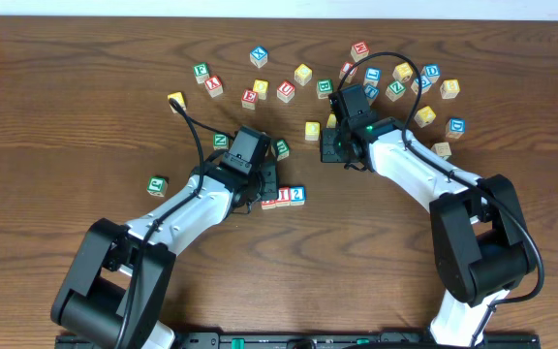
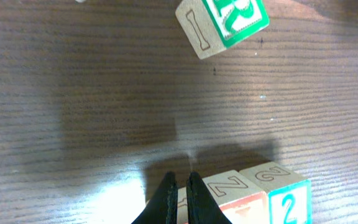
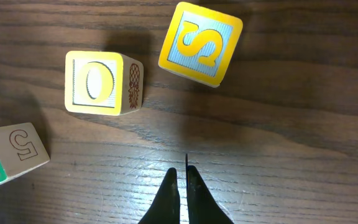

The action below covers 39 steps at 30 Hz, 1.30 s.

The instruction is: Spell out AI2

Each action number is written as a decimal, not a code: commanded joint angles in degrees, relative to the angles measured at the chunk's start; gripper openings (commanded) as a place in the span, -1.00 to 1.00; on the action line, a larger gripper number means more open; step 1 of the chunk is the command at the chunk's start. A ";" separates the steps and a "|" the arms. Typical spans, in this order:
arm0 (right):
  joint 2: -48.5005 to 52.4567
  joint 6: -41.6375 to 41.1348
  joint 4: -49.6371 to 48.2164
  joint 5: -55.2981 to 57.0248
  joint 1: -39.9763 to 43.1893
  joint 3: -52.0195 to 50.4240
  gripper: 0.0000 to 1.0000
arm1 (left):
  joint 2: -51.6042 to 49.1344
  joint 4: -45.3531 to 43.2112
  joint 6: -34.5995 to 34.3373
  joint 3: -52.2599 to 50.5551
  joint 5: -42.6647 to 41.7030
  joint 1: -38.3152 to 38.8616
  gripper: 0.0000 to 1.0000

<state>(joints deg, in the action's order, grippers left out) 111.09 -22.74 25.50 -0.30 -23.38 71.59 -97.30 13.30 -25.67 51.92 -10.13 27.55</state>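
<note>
Three cubes stand in a row on the table. The blue 2 cube (image 1: 297,195) (image 2: 286,200) is at the right end, and the red I cube (image 1: 283,197) (image 2: 234,190) touches its left side. The leftmost cube (image 1: 269,202) shows red, but my fingers cover most of it, so I cannot read its letter. My left gripper (image 1: 265,193) (image 2: 182,186) is shut and empty, its tips right over that leftmost cube. My right gripper (image 1: 331,145) (image 3: 182,180) is shut and empty above bare wood, short of a yellow O cube (image 3: 97,82) and a yellow S cube (image 3: 201,43).
A green R cube (image 1: 281,148) (image 2: 222,22) lies just beyond the row. Many loose letter cubes are scattered across the far half of the table (image 1: 85,116), densest at the far right (image 1: 424,92). A green cube (image 1: 157,184) sits alone at the left.
</note>
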 commanded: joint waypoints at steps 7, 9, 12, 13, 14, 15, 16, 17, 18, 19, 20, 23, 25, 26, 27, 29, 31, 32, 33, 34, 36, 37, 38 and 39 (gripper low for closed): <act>0.79 0.55 0.07 -0.11 0.02 1.09 -0.98 | -0.17 -0.07 -3.34 2.14 7.30 -0.20 -0.85; 0.79 0.52 0.22 -0.11 0.02 1.09 -0.98 | 0.00 0.31 -4.72 2.14 8.70 -0.57 -0.85; 0.79 0.55 0.48 -0.09 0.02 1.09 -0.98 | 0.20 1.70 -6.40 2.32 9.79 -1.25 -0.85; 0.79 0.55 0.52 -0.11 0.02 1.09 -0.98 | 0.39 2.19 -6.71 2.34 9.99 -1.53 -0.85; 0.79 0.55 0.59 -0.11 0.02 1.09 -0.98 | 0.70 3.13 -8.28 2.34 11.28 -1.66 -0.85; 0.79 0.55 0.63 -0.11 0.02 1.09 -0.98 | 0.96 3.89 -9.33 2.34 12.46 -1.77 -0.86; 0.79 0.52 0.66 -0.11 0.02 1.09 -0.98 | 1.25 4.48 -10.03 2.34 13.11 -1.77 -0.85; 0.79 0.52 0.70 -0.11 0.02 1.09 -0.98 | 1.55 4.90 -10.03 2.34 13.51 -1.77 -0.85; 0.79 0.52 0.72 -0.11 0.02 1.09 -0.98 | 1.79 5.35 -10.01 2.34 13.66 -1.77 -0.85; 0.79 0.52 0.74 -0.11 0.02 1.09 -0.98 | 1.97 5.70 -10.01 2.34 13.66 -1.77 -0.85; 0.79 0.55 0.72 -0.11 0.02 1.09 -0.98 | 2.12 6.03 -9.97 2.34 13.64 -1.77 -0.85; 0.79 0.52 0.81 -0.11 0.02 1.09 -0.98 | 2.49 8.79 -10.01 2.34 12.02 -1.60 -0.85; 0.79 0.52 0.85 -0.09 0.02 1.09 -0.98 | 2.49 10.60 -10.01 2.32 10.21 -1.03 -0.85; 0.79 0.52 0.81 -0.09 0.02 1.09 -0.98 | 2.49 10.97 -9.97 2.32 9.68 -0.55 -0.85; 0.79 0.52 0.72 -0.11 0.02 1.09 -0.98 | 2.49 10.97 -9.88 2.32 9.68 -0.04 -0.85; 0.79 0.48 0.50 -0.13 0.02 1.09 -0.98 | 2.49 10.29 -8.87 2.34 9.70 0.79 -0.85; 0.79 0.50 0.50 -0.11 0.02 1.09 -0.98 | 2.49 10.19 -8.87 2.34 9.70 1.01 -0.85; 0.79 0.50 0.57 -0.11 0.02 1.09 -0.98 | 2.49 10.21 -8.90 2.34 9.66 1.01 -0.85; 0.79 0.52 0.66 -0.11 0.02 1.09 -0.98 | 2.47 10.23 -8.87 2.32 9.40 1.01 -0.85; 0.79 0.52 0.66 -0.09 0.02 1.09 -0.98 | 2.45 10.45 -8.87 2.32 9.07 1.14 -0.85; 0.79 0.52 0.63 -0.09 0.04 1.09 -0.98 | 2.21 10.67 -8.85 2.32 9.09 1.88 -0.85; 0.79 0.52 0.57 -0.09 0.04 1.09 -0.98 | 2.12 10.54 -8.61 2.32 9.14 2.36 -0.85; 0.79 0.50 0.46 -0.11 0.04 1.09 -0.98 | 2.03 10.25 -8.48 2.29 9.35 2.78 -0.85; 0.79 0.50 0.42 -0.11 0.02 1.09 -0.98 | 2.03 9.94 -8.48 2.29 9.60 3.17 -0.85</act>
<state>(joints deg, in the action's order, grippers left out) 111.09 -22.74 26.02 -0.30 -23.38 71.59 -95.77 23.53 -34.70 53.08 -0.73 29.43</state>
